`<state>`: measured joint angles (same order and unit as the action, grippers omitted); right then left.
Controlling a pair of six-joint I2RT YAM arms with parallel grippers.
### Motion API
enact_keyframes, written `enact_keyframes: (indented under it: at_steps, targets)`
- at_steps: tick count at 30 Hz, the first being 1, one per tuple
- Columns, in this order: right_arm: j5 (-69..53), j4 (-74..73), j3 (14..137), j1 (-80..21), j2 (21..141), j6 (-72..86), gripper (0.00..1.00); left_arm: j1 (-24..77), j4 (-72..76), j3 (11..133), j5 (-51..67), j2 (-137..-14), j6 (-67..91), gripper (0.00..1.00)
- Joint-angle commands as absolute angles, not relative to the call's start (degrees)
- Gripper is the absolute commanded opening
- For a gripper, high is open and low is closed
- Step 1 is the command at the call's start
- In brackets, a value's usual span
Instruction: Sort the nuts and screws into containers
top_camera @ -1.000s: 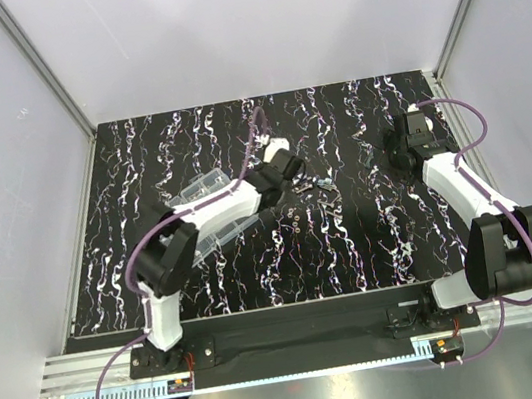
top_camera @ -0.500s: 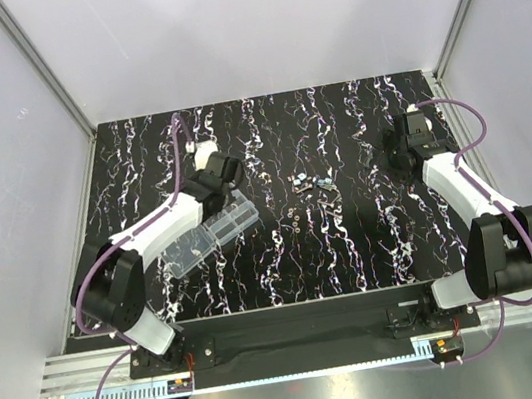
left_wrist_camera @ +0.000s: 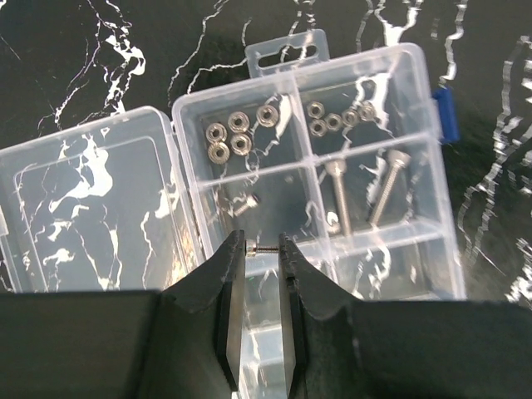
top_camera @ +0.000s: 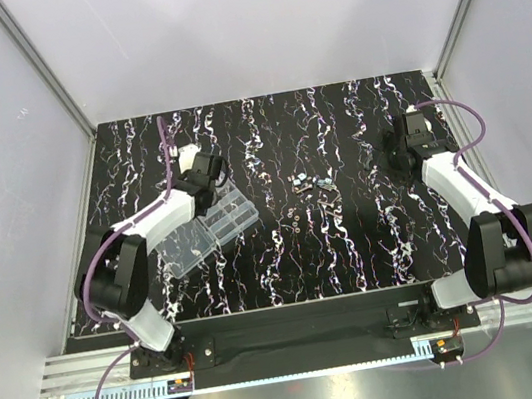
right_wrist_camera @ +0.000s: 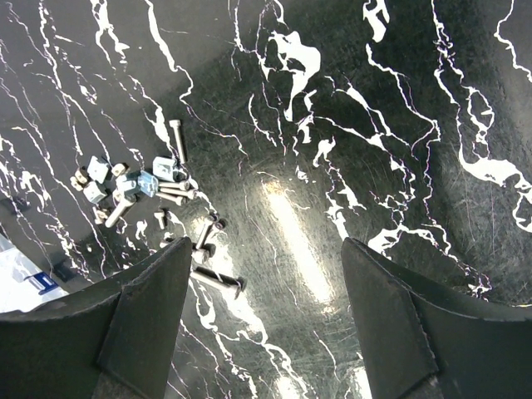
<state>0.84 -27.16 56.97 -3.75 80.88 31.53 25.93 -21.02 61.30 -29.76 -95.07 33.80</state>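
Observation:
My left gripper (left_wrist_camera: pixel 263 248) is shut on a tiny silvery screw (left_wrist_camera: pixel 268 248), held crosswise between the fingertips above the clear organiser box (left_wrist_camera: pixel 440 249). In that box, the containers at the far side hold several nuts (left_wrist_camera: pixel 237 135) and more nuts (left_wrist_camera: pixel 339 120). Two long screws (left_wrist_camera: pixel 366 191) lie in a middle container, and a short one (left_wrist_camera: pixel 243 202) lies beside them. In the top view the left gripper (top_camera: pixel 203 169) hovers at the box's (top_camera: pixel 231 217) far end. Loose screws and nuts (top_camera: pixel 310 182) lie mid-table. My right gripper (right_wrist_camera: pixel 266 266) stands open over bare tabletop, right of the pile (right_wrist_camera: pixel 141 187).
The box's flat clear lid (left_wrist_camera: pixel 83 199) lies open to the left of the compartments, and a blue latch (left_wrist_camera: pixel 447 116) sits on its right side. A few more loose pieces (top_camera: pixel 292 219) lie nearer the front. White walls close in the table on three sides.
The left arm has swung left from the loose pile to above the organiser box, staying shut. The right arm has not moved.

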Motion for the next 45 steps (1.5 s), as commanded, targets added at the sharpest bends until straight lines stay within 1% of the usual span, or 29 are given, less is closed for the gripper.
enact_keyframes:
  at_steps: [1, 6, 10, 13, 14, 18, 20, 22, 23, 24, 27, 31, 35, 40, 45]
  targets:
    - [1.1, -28.0, 58.8, -4.0, 81.5, 30.9, 0.80, 25.4, -17.1, 62.2, -30.3, -97.1, 33.0, 0.21]
    - [1.1, -28.1, 59.1, -4.0, 81.5, 31.0, 0.80, 25.3, -16.1, 62.9, -30.4, -98.6, 32.7, 0.25]
    - [0.6, -28.6, 59.5, -4.0, 81.1, 30.8, 0.84, 25.3, -17.0, 63.7, -30.8, -98.4, 32.6, 0.34]
    - [0.2, -28.3, 59.6, -4.0, 80.4, 30.7, 0.88, 25.3, -17.5, 63.6, -30.8, -96.2, 32.3, 0.50]
    - [0.2, -28.1, 59.7, -4.0, 80.1, 30.6, 0.89, 25.3, -17.9, 63.6, -30.9, -95.0, 32.3, 0.53]
    - [0.2, -28.2, 59.7, -4.0, 79.7, 30.1, 0.90, 25.8, -18.2, 63.1, -27.9, -91.2, 31.9, 0.53]
    - [0.2, -27.9, 59.2, -3.9, 79.7, 29.7, 0.91, 28.4, -18.0, 63.5, -25.8, -89.5, 30.9, 0.54]
    - [-1.4, -27.7, 58.8, -4.0, 79.7, 29.7, 0.90, 31.3, -18.4, 65.2, -25.9, -89.2, 29.5, 0.57]
    - [-1.6, -27.5, 58.4, -4.0, 79.8, 29.8, 0.90, 34.3, -18.8, 66.0, -26.0, -89.4, 28.9, 0.59]
    - [-1.8, -27.4, 58.1, -4.0, 79.8, 29.8, 0.90, 35.8, -19.0, 66.8, -26.1, -89.6, 28.5, 0.65]
    - [-1.8, -27.1, 57.2, -4.0, 78.9, 29.8, 0.93, 40.9, -17.9, 69.4, -22.7, -91.6, 26.9, 0.71]
    - [-0.8, -27.5, 56.6, -4.0, 77.1, 29.4, 1.00, 46.1, -17.1, 74.2, -20.0, -96.8, 26.1, 0.73]
    - [-0.5, -27.9, 55.9, -4.0, 75.5, 29.0, 1.00, 49.7, -18.0, 78.9, -18.7, -105.0, 25.8, 0.73]
    - [-0.6, -28.0, 55.2, -4.0, 73.7, 29.0, 1.00, 50.1, -20.3, 84.6, -18.3, -112.5, 25.8, 0.73]
    - [-0.4, -28.0, 55.1, -4.0, 73.3, 28.7, 1.00, 50.1, -21.7, 86.7, -19.9, -115.4, 25.9, 0.71]
